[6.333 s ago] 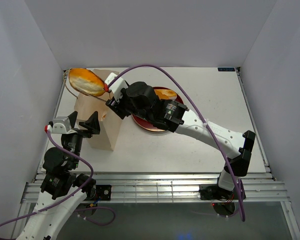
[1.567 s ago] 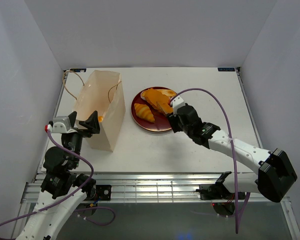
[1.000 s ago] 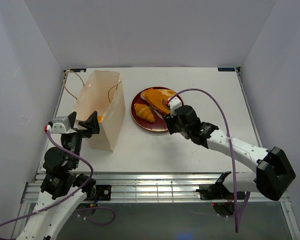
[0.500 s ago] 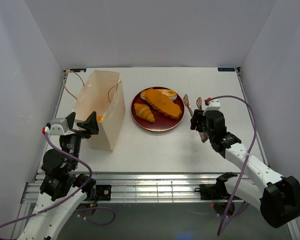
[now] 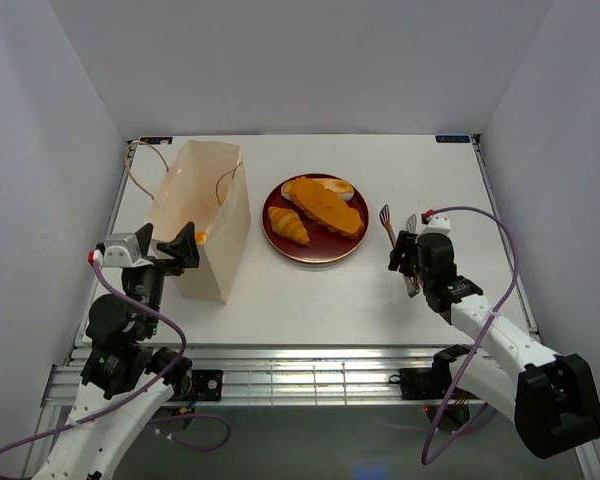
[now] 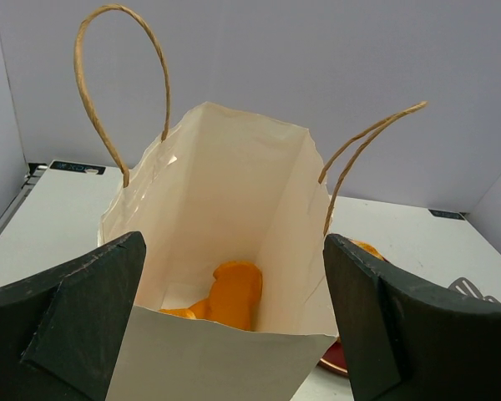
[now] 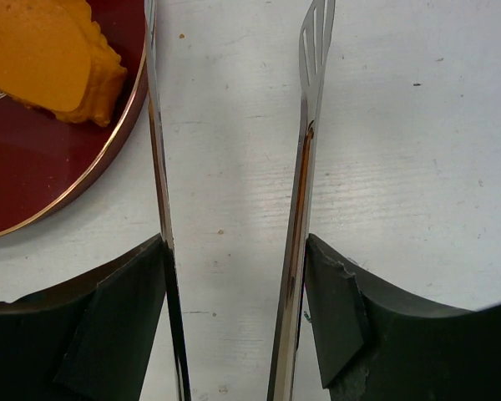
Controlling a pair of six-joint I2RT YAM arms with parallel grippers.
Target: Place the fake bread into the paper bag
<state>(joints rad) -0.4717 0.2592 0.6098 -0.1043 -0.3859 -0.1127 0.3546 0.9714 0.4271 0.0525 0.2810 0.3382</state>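
The paper bag (image 5: 205, 215) stands open at the left, with orange fake bread (image 6: 234, 292) at its bottom. My left gripper (image 6: 234, 242) is open, its fingers (image 6: 75, 317) wide on either side of the bag's near edge. A long flat loaf (image 5: 325, 205), a croissant (image 5: 288, 225) and a small pastry (image 5: 336, 185) lie on the dark red plate (image 5: 315, 252). My right gripper (image 5: 412, 262) is right of the plate and part open, holding the metal tongs (image 7: 305, 167). The tong arms are spread with nothing between them.
White walls close in the table on the left, back and right. The bag's cord handles (image 6: 117, 83) stick up above its mouth. The plate's rim (image 7: 108, 150) lies just left of the tong tips.
My right arm has drawn back from the plate to the right and nearer, carrying the tongs empty. The long loaf stays on the plate. The left arm holds still.
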